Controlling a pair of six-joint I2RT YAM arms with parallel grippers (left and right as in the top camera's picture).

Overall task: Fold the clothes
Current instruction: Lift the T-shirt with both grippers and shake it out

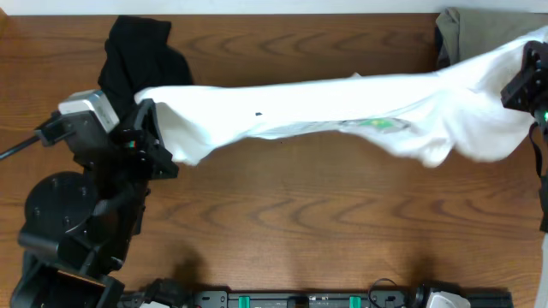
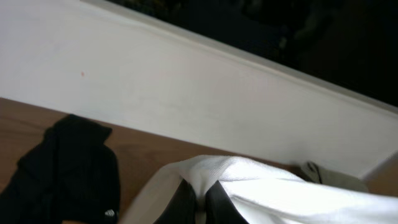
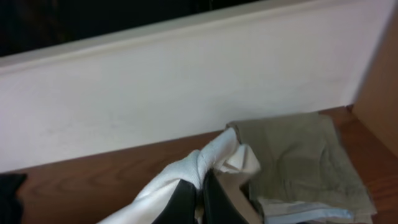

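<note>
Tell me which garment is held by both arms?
The white shirt, stretched between them; the black garment and the olive garment lie untouched on the table.

A white shirt (image 1: 325, 107) hangs stretched long across the wooden bench (image 1: 282, 222). Its left end is pinched in the left pincer (image 1: 147, 115) and its right end is at the right pincer (image 1: 522, 81). A black garment (image 1: 137, 51) lies bunched far left, and an olive garment (image 1: 467, 30) lies far right.

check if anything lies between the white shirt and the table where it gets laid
Nothing visible. The left claw and right claw grip the white shirt over bare table. The black garment lies behind its left end, an olive garment behind its right.
</note>
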